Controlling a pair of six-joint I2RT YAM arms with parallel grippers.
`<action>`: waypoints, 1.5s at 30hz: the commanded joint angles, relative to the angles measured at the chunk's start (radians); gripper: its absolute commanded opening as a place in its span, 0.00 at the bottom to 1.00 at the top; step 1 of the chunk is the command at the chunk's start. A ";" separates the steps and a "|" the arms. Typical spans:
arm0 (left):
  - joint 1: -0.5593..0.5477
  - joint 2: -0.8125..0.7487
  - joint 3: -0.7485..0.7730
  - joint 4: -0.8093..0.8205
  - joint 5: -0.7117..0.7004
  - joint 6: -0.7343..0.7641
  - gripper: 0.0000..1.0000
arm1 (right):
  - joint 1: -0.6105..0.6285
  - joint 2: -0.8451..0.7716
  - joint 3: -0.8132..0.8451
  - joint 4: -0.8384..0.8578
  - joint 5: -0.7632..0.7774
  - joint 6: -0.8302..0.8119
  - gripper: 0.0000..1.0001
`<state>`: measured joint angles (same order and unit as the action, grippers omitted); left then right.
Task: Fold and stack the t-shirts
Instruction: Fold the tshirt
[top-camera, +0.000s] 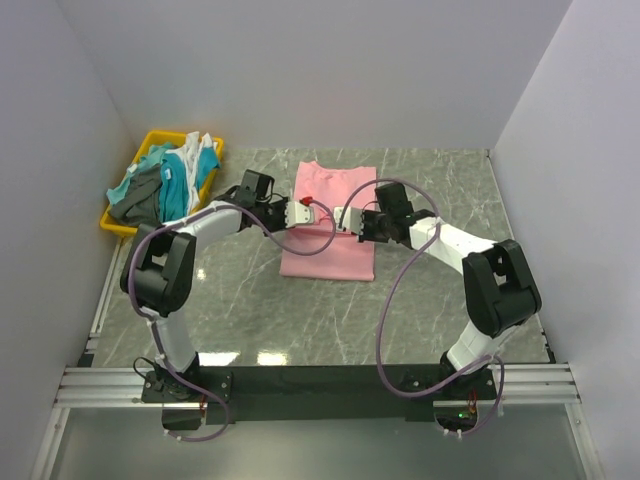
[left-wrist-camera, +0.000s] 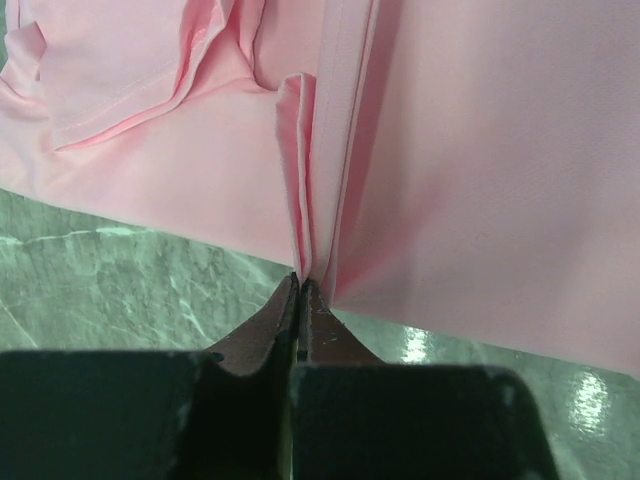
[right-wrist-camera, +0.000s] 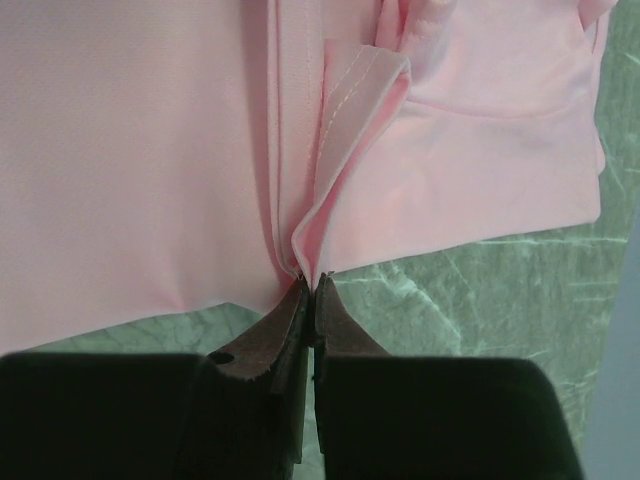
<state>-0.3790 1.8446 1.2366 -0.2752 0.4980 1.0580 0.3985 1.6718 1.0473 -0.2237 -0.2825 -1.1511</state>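
Lying on the bench (top-camera: 430, 290), a little beyond its middle, the pink t-shirt (top-camera: 345, 190) looked partly folded, its length running away from the arms. The left hand (top-camera: 303, 211) had its fingers pressed together on a narrow pleat of the pink cloth. The right hand (top-camera: 345, 220) pinched another fold of the same shirt. The two hands faced each other over it, close together.

The bench was a glossy grey-green, veined like marble, with patches of lamp glare near the front. Plain white walls (top-camera: 300, 70) closed it in on the left, far and right sides.

A yellow bin (top-camera: 150, 140) stood in the far left corner, well apart from the pink shirt. It held a loose heap: a teal t-shirt (top-camera: 175, 190), a dark grey t-shirt (top-camera: 140, 195) and a white t-shirt (top-camera: 205, 155), the white one hanging over the rim.

Only the overhead view took in the bin. The wrist views showed what it could not: stacked layers of cloth running straight into each pair of fingertips, and a stitched hem beside the right hand.
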 joint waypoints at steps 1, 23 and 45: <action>0.005 0.022 0.052 0.042 0.025 0.007 0.04 | -0.021 -0.018 0.000 0.037 0.011 -0.016 0.00; 0.065 -0.243 -0.101 -0.001 0.100 -0.259 0.55 | -0.024 -0.194 0.172 -0.318 -0.010 0.263 0.50; -0.136 -0.276 -0.414 0.139 -0.047 -0.089 0.58 | 0.243 -0.218 -0.263 -0.025 0.149 0.381 0.60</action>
<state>-0.5087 1.5364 0.8364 -0.1791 0.4644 0.9165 0.6189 1.4570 0.8116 -0.3294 -0.1524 -0.7822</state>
